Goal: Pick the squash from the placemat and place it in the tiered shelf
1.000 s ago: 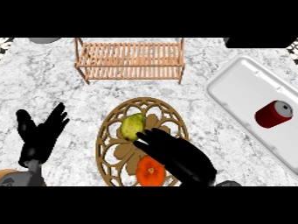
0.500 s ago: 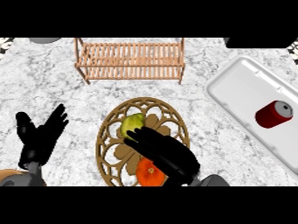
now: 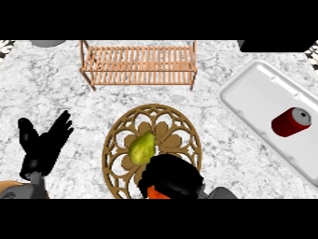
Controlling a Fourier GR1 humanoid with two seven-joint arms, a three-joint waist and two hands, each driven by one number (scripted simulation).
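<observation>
A yellow-green squash (image 3: 141, 147) lies near the middle of a round brown openwork placemat (image 3: 182, 133). My right hand (image 3: 172, 175) shows as a dark rounded mass over the placemat's near part, just below and right of the squash, touching or almost touching its lower end. It hides most of an orange item (image 3: 158, 195) at the mat's near edge. The wooden tiered shelf (image 3: 139, 63) stands at the back of the counter, beyond the placemat. At the lower left my left hand (image 3: 44, 145) rests open, fingers up.
A white tray (image 3: 254, 100) lies tilted at the right with a red can (image 3: 290, 122) on it. Marble counter runs between the placemat and the shelf. Dark objects sit at the far corners.
My right hand has drawn back toward the lower edge, off the squash it was partly covering, so the squash now shows in full. The left hand has not moved.
</observation>
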